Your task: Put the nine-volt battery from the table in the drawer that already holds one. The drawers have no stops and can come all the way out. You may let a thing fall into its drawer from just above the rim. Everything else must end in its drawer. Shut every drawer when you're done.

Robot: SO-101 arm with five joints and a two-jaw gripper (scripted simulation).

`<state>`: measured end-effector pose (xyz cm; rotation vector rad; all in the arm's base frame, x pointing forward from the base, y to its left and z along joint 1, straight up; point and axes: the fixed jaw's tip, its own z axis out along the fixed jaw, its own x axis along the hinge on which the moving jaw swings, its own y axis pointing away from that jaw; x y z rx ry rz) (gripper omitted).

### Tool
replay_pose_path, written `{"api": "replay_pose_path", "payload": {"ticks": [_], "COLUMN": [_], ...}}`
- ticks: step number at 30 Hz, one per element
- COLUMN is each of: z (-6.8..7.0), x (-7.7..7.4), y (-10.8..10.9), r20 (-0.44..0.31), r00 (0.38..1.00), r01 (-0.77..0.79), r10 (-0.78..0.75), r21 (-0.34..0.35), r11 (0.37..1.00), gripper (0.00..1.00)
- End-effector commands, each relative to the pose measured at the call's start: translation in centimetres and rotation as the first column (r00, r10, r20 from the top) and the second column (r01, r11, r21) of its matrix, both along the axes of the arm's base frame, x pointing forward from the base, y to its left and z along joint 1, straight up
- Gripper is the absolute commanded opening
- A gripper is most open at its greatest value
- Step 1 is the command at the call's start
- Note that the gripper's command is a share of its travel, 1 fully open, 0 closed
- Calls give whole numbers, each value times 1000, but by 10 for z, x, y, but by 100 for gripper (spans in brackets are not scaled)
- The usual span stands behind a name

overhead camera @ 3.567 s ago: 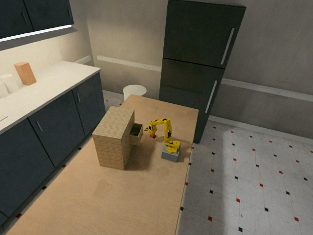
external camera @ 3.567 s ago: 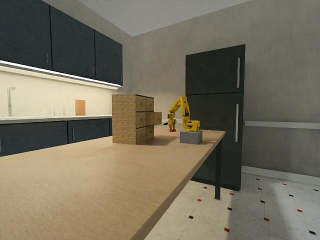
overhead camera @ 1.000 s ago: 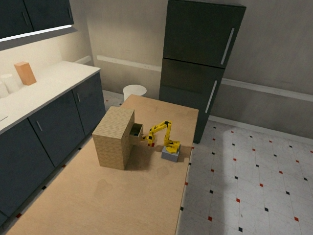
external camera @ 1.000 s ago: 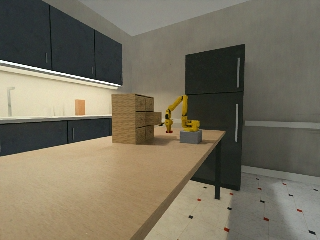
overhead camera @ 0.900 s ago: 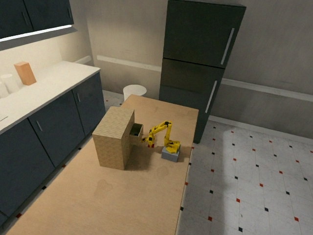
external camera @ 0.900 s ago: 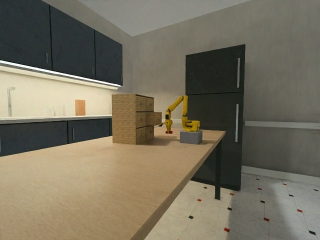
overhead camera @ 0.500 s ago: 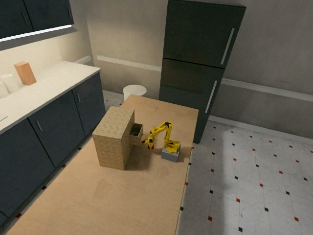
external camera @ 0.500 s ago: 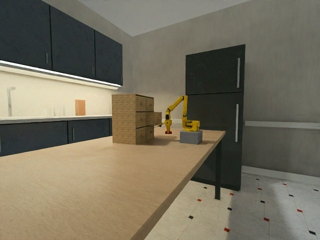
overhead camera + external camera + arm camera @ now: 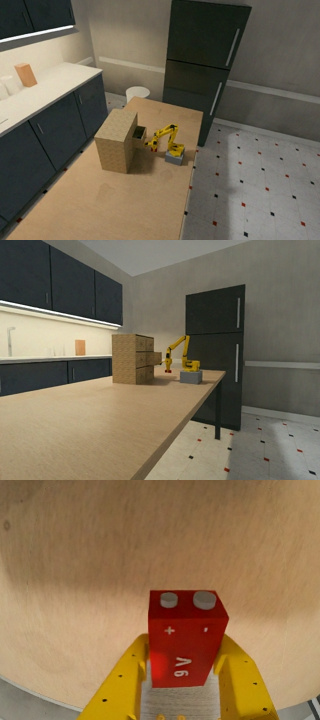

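Note:
My yellow gripper (image 9: 186,640) (image 9: 154,149) (image 9: 168,370) is shut on a red nine-volt battery (image 9: 184,640) (image 9: 155,150) (image 9: 169,371). The battery points down and hangs above the table top. The wooden drawer chest (image 9: 116,140) (image 9: 126,357) stands to the left of the arm. One drawer (image 9: 139,136) (image 9: 154,358) in its middle row stands pulled out, with something dark inside. The gripper hangs just in front of that open drawer and a little below its rim. The other drawers look shut.
The arm's grey base block (image 9: 173,158) (image 9: 190,376) stands near the table's right edge (image 9: 192,165). A tall dark fridge (image 9: 204,59) stands behind the table. A white bin (image 9: 137,92) stands on the floor past the far end.

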<state>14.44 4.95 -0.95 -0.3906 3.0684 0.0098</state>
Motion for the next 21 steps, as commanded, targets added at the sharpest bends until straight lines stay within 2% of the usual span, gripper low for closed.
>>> {"api": "replay_pose_path", "payload": {"ticks": [1,9,11,15,21], "z": [14,34,34,42,42], "x": [1,0,0,-2,-2], "y": [2,2,2,1,1], "r20": [68,191,191,249,249], "r00": [998,982,982,968,968], "r01": [-2,-8,-8,-12,-12], "r10": [1,-4,-4,-8,-8], "r21": [22,58,58,75,75], "r11": [1000,998,998,997,997], "gripper": [0,0,0,0,0]}}
